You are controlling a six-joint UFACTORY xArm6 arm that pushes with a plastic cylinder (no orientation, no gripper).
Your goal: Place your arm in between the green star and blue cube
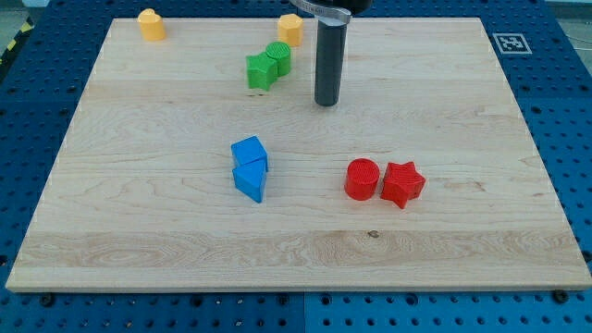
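The green star lies near the view's top, left of centre, touching a green cylinder at its upper right. The blue cube sits near the board's middle, with a blue triangular block touching it just below. My tip rests on the board to the right of the green star and up and to the right of the blue cube. It touches no block.
A red cylinder and a red star sit side by side at the view's right of centre. Two yellow blocks stand by the top edge, one at top left and one beside the rod.
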